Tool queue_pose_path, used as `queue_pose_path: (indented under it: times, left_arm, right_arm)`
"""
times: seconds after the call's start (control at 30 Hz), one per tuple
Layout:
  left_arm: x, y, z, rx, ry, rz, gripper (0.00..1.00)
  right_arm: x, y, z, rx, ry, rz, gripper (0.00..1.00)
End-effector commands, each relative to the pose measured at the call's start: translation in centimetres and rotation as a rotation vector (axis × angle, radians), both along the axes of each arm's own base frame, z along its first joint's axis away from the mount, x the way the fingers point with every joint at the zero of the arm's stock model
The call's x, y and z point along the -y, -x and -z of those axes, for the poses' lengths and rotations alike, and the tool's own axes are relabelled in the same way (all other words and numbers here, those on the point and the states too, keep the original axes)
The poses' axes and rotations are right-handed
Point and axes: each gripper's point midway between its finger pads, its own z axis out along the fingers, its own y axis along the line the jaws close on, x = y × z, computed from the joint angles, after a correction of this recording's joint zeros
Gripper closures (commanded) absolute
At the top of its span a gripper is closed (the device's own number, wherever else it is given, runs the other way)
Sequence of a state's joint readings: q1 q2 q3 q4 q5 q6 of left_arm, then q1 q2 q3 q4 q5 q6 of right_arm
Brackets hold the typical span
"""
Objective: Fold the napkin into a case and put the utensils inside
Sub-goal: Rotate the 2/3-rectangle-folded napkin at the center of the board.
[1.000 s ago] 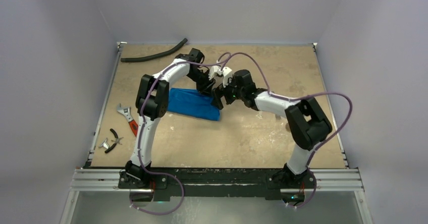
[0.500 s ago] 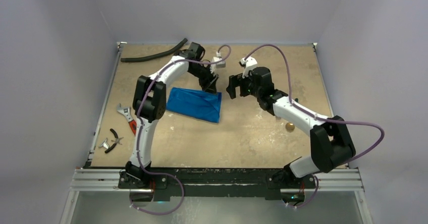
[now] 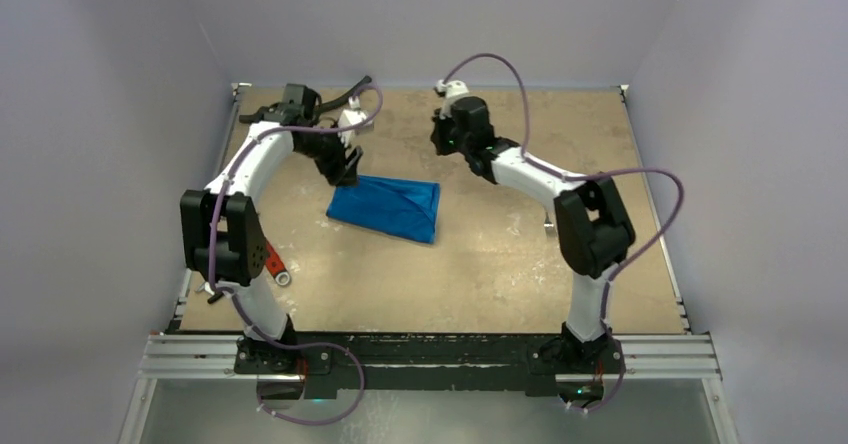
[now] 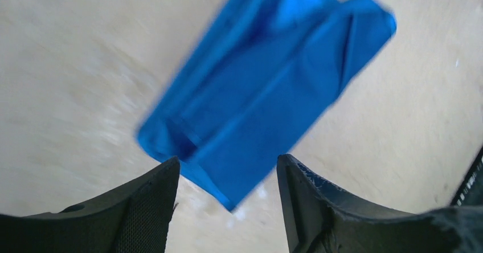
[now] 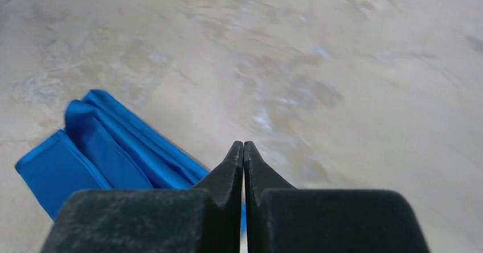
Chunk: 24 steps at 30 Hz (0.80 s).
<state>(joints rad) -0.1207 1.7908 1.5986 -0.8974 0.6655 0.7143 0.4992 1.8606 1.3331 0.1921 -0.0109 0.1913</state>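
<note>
Top view: napkin [image 3: 388, 209] lies as a flat folded blue oblong, mid-table [image 3: 480, 264]. The left gripper [image 3: 345, 172] is at its far-left corner; the right gripper [image 3: 438, 144] is beyond its far-right corner, apart from it.
Left wrist: fingers spread, nothing between them. Cloth beyond the tips, blurred; probably no contact.
Right wrist: fingers pressed together, empty. Cloth on the table, lower left.

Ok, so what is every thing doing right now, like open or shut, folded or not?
napkin: folded into a flat oblong, lying on the table, not held.
left gripper: open, holding nothing, close to the napkin.
right gripper: shut, holding nothing, off the napkin.
hose: lying at the far left edge, partly hidden.
</note>
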Motion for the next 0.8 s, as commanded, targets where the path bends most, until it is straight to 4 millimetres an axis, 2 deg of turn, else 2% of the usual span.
queue_pose_path:
  times: [0.0, 0.17, 0.33, 0.43, 0.63, 0.77]
  left_arm:
    - [-2.8, 4.1, 5.9, -0.107, -0.156, 0.012, 0.39]
    - [-3.1, 4.6, 8.6, -0.141, -0.175, -0.008, 0.45]
    - [-3.3, 3.6, 11.2, -0.125, -0.231, -0.024, 0.47]
    - [-3.1, 3.5, 12.5, -0.102, -0.286, -0.008, 0.48]
    - [-1.9, 2.4, 14.2, -0.023, -0.407, 0.041, 0.50]
    - [-0.2, 0.3, 14.5, 0.053, -0.452, 0.064, 0.52]
  right_arm:
    - [-6.1, 1.4, 0.9, 0.013, 0.083, -0.132, 1.00]
    - [-8.3, 3.0, 3.8, -0.051, 0.038, -0.232, 1.00]
    - [-7.8, 4.8, 8.2, -0.154, 0.071, -0.264, 1.00]
    - [-6.9, 5.8, 10.2, -0.199, 0.088, -0.240, 1.00]
    - [-4.0, 7.7, 11.8, -0.225, 0.103, -0.143, 1.00]
    - [-2.3, 8.9, 11.3, -0.216, 0.081, -0.075, 1.00]
